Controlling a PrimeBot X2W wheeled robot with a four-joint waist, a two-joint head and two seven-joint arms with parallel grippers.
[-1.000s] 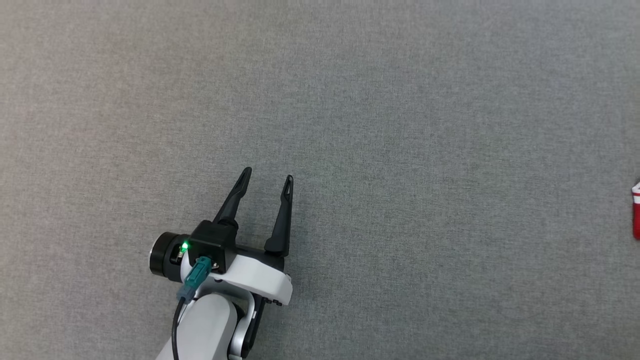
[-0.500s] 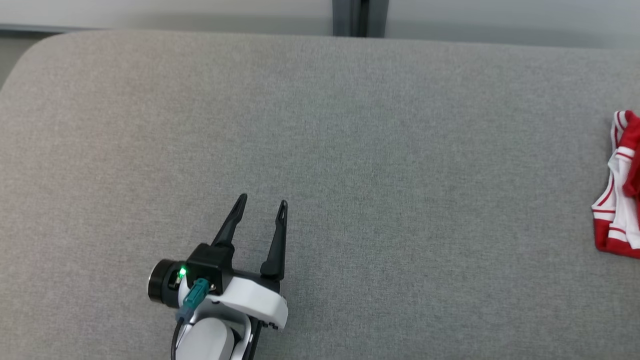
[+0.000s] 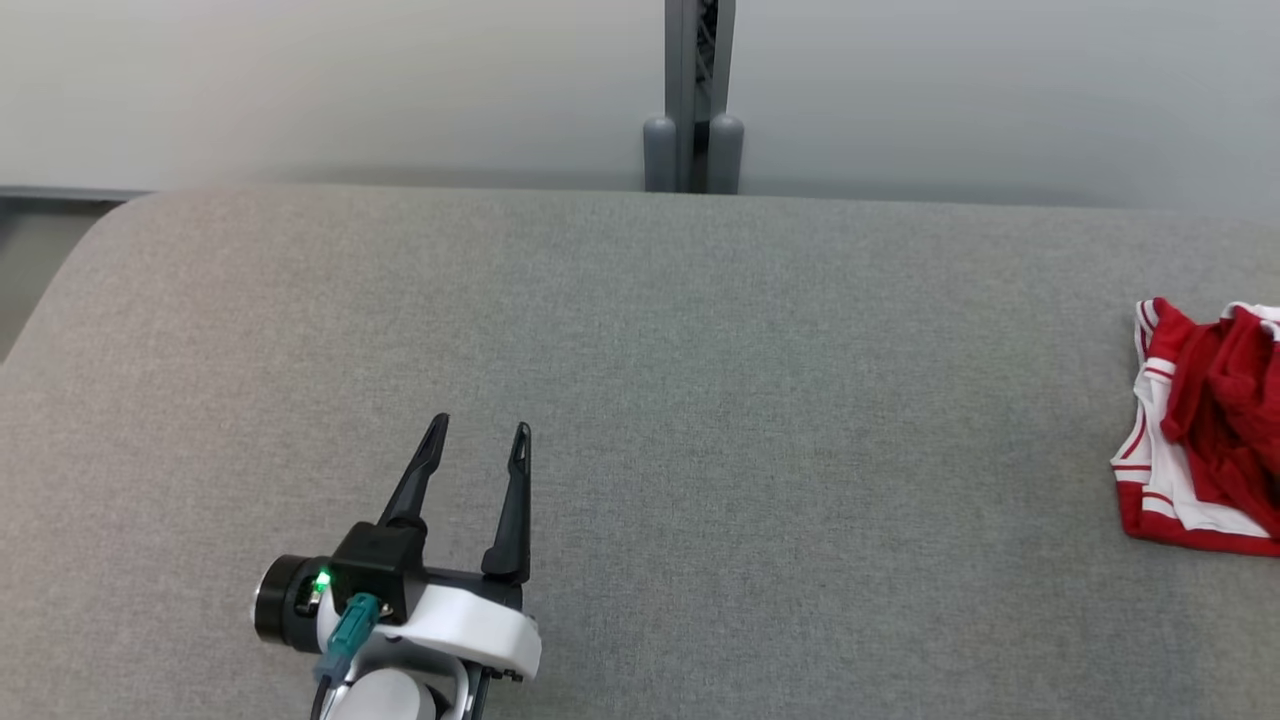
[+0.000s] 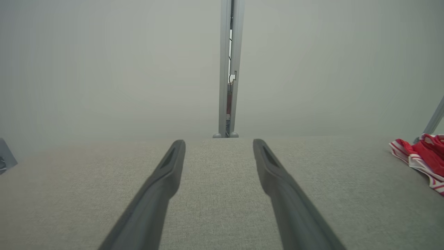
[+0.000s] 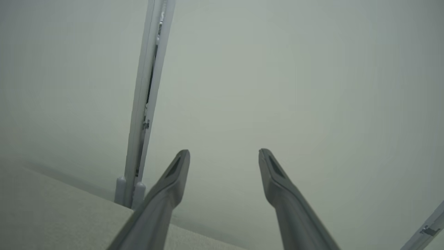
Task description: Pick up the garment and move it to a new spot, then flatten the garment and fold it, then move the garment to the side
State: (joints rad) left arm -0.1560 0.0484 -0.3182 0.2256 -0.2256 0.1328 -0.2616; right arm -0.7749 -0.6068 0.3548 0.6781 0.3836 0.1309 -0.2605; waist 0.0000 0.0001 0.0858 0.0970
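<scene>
Well right of the left pincer [image 3: 481,425], the red-and-white garment [image 3: 1200,420] runs off the head view's edge, its far part unseen; the pincer's arm [image 3: 390,697] is cut off below.

The white arm [image 3: 390,695] carries a teal plug [image 3: 345,622] and black left claw [image 3: 481,427].
</scene>
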